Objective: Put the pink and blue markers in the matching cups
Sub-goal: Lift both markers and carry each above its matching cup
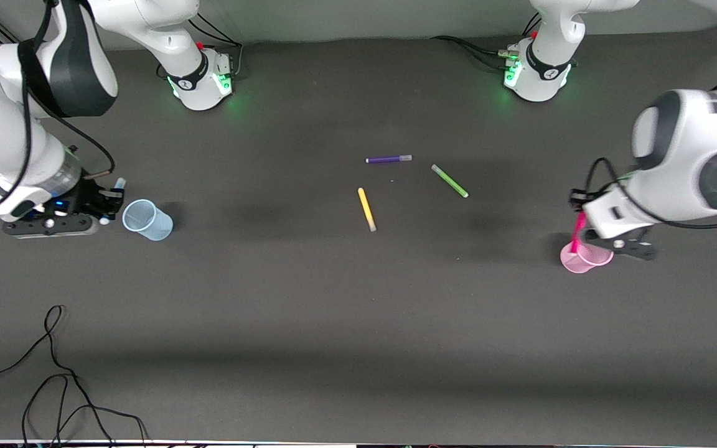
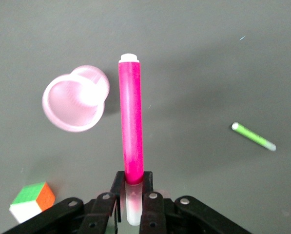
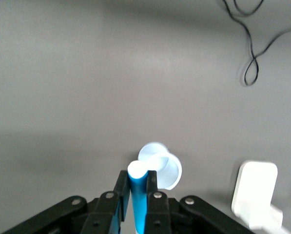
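Observation:
My left gripper (image 1: 584, 220) is shut on the pale cap end of the pink marker (image 1: 577, 235). It holds the marker up with its white end well above the rim of the pink cup (image 1: 582, 259). In the left wrist view the pink marker (image 2: 131, 122) sticks out from the gripper (image 2: 134, 187), beside the pink cup (image 2: 76, 100). My right gripper (image 1: 108, 199) is shut on the blue marker (image 1: 120, 183), beside the light-blue cup (image 1: 147, 219). In the right wrist view the blue marker (image 3: 139, 195) sits between the fingers (image 3: 121, 187), close to the blue cup (image 3: 161, 165).
A purple pen (image 1: 388, 159), a green pen (image 1: 449, 181) and a yellow pen (image 1: 366, 209) lie mid-table. A colour cube (image 2: 32, 200) lies near the pink cup. A white block (image 3: 255, 189) lies near the blue cup. A black cable (image 1: 53, 373) lies by the front edge.

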You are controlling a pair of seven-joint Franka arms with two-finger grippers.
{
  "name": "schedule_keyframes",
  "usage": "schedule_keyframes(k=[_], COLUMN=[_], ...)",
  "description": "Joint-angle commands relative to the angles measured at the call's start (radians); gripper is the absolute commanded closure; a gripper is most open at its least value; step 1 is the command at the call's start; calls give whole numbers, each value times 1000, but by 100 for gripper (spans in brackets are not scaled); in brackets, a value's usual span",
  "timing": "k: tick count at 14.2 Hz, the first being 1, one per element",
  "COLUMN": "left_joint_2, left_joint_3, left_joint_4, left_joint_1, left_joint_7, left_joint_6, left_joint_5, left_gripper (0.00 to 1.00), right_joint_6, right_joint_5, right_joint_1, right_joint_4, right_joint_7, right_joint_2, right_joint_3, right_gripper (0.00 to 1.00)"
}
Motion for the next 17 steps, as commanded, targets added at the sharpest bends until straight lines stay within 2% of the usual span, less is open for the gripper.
schedule_keyframes(k=[1,3,8,14,17], left_joint_2=[32,46,184,311,372], left_joint_3=[-10,-8,-5,-5,-7], left_joint_4=[48,61,164,175,192], left_joint_1=[60,85,86,79,75], left_joint_7=[-20,-18,-81,-129,-129], left_joint_6=[-78,-115,-260,-276,-268], left_joint_5=[-1,1,67,119,153], left_gripper=[98,98,98,98,98], right_joint_6=[222,388,661,818,852], right_joint_5=[-24,-22,-24,-24,-24], right_joint_1=[8,8,9,8,8], right_joint_4=[-244,-352,-550,-579,-590], right_joint_7=[-47,-108,-124,-149,-149], right_joint_2=[-121,-124,-118,-27,-6], right_joint_3=[-45,-106,-171,-205,-214], right_gripper=[100,100,100,100,100])
